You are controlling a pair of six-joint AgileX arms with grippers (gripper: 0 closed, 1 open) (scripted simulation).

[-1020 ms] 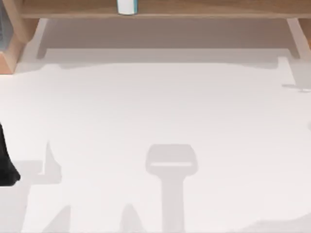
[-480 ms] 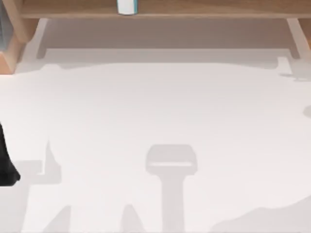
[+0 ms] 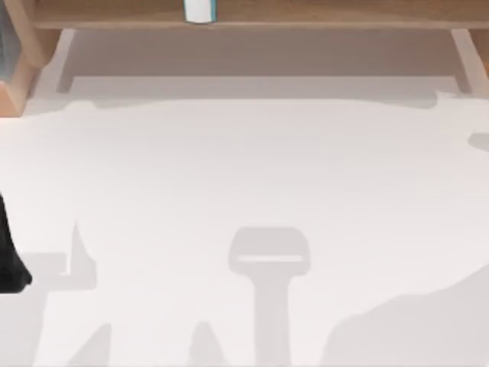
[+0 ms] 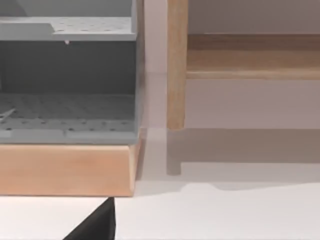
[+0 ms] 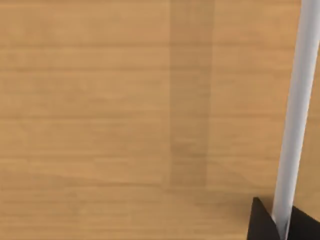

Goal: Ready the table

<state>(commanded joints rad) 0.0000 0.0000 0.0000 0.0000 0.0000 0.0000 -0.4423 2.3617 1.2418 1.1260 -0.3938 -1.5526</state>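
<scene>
White matte bench takes up pretty much the whole top view, running from the near edge back to a wooden shelf along the far side. It's flat and plain, with soft grey shadows lying on it. One is a blocky T-ish shadow near the middle front, and a bigger patch sits at the front right corner. On the shelf, a bit left of centre, there's a small white thing with a teal edge, cut off by the frame, so I can't say what it is. The shelf stands on pale legs, one at the far left and one at the far right. The left arm is a dark shape hugging the bench's left edge, roughly halfway toward the front. In its wrist view, a dark wedge of the left end effector hangs over the white surface. It faces a grey perforated rack that sits on a light wooden base, with a wooden post just beside the rack. Whether that end effector is apart or together, I honestly can't tell. The right wrist view looks at a wood-grain surface with a thin white bar running across it. The dark tip of the right end effector is at the foot of that bar. Same deal there, I can't tell if it's apart, together or clamped on the bar.
</scene>
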